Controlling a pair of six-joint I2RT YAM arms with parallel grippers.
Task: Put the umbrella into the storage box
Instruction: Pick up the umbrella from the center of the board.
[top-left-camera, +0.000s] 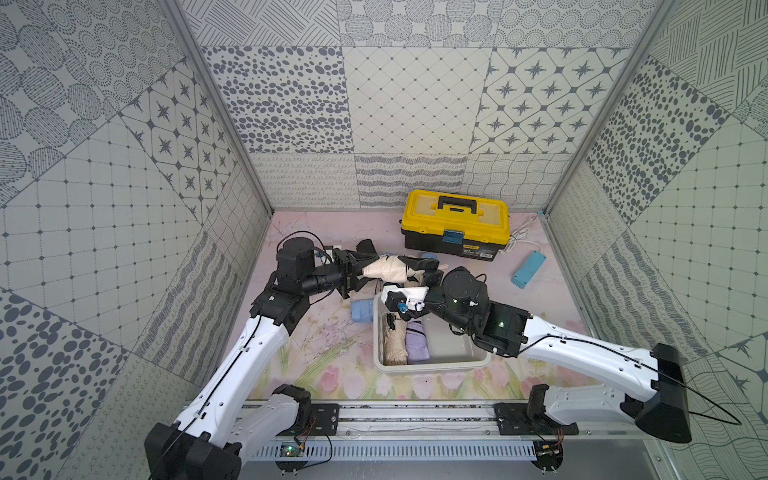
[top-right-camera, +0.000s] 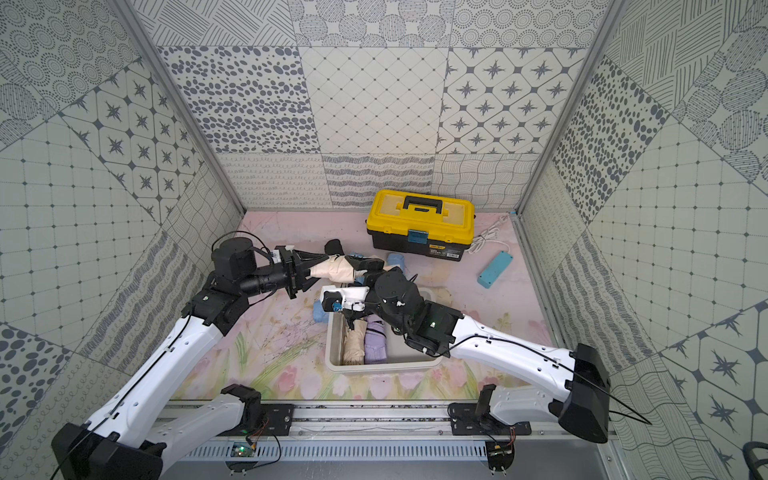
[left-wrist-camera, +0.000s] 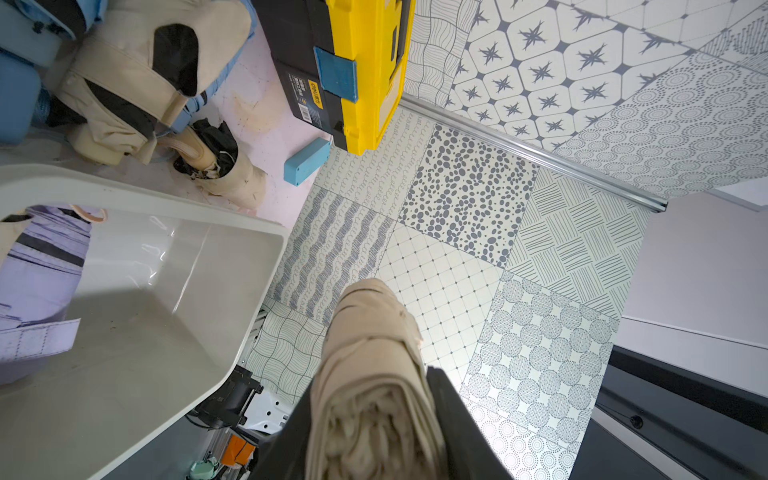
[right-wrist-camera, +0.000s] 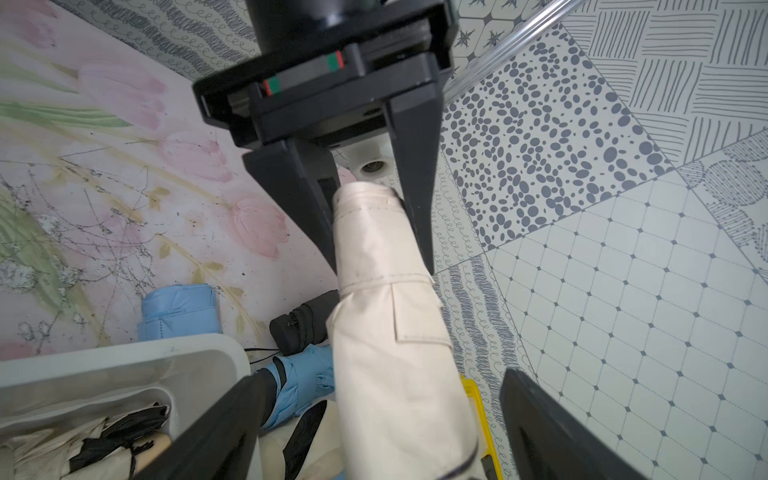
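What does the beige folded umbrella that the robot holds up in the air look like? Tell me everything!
The beige folded fabric umbrella is rolled into a creased bundle with stitched seams and a strap flap. It is held off the table, just past the far end of the white plastic storage box. The left gripper is clamped on one end; the right gripper's open jaws flank the other end, seemingly without touching.

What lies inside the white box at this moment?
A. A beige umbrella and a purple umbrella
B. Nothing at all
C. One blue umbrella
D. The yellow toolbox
A: in a top view, the beige umbrella and the purple umbrella lie side by side against one end of the box.
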